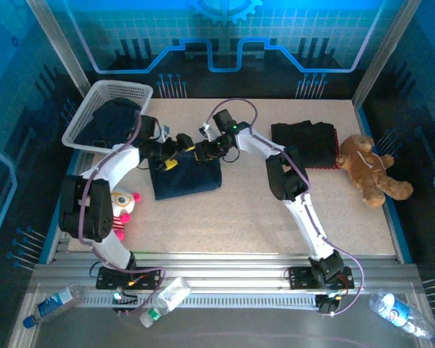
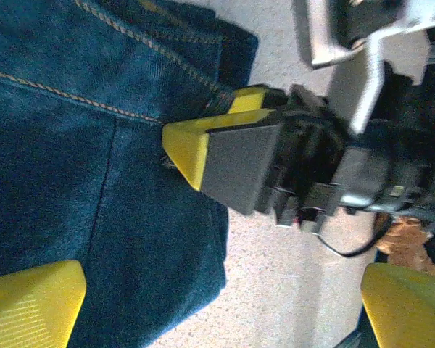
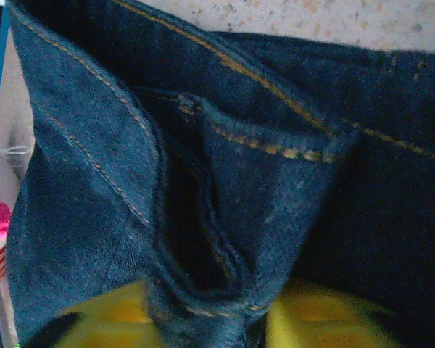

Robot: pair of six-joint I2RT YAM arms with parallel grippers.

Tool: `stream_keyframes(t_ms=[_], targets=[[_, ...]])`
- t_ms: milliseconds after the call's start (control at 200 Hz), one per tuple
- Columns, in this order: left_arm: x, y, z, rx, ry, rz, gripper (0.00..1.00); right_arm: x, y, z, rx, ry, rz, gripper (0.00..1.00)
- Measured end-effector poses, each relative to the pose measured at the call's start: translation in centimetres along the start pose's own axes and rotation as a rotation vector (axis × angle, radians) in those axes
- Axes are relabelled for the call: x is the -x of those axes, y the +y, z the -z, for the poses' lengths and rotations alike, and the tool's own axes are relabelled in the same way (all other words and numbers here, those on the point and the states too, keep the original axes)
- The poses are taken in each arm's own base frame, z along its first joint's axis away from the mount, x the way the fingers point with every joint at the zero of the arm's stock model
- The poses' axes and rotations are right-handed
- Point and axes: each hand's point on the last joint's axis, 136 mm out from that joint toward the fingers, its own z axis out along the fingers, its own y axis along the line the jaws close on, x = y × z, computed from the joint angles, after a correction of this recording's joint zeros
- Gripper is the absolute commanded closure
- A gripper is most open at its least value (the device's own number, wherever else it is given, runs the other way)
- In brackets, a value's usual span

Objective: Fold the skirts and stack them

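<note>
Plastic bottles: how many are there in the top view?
3, all on the metal frame nearest the camera: left bottle at the left end, middle bottle left of centre, right bottle at the right end. None seems hidden.

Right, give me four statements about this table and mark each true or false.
1. The right gripper pinches a fold of the denim skirt. True.
2. The teddy sits in the basket. False: it lies on the table at the right, beside the folded pile.
3. The left gripper is open. True.
4. The basket is empty. False: dark cloth lies in it.
</note>
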Motion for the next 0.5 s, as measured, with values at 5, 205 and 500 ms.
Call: stream_keyframes(t_ms=[5,205,500], targets=[[0.0,0.1,-0.1,0.002,0.001,0.001,0.01,0.0,0.0,0.0,-0.001,-0.001,0.004,0.44],[1.2,4.2,-3.6,0.066,0.012,0.153,0.01,-0.4,-1.4,2.9,-0.155,-0.047,-0.081,0.0],[2.6,5.1,-4.0,0.077,-0.04,0.203,0.01,-1.4,-2.1,6.8,-0.202,-0.083,-0.257,0.0]])
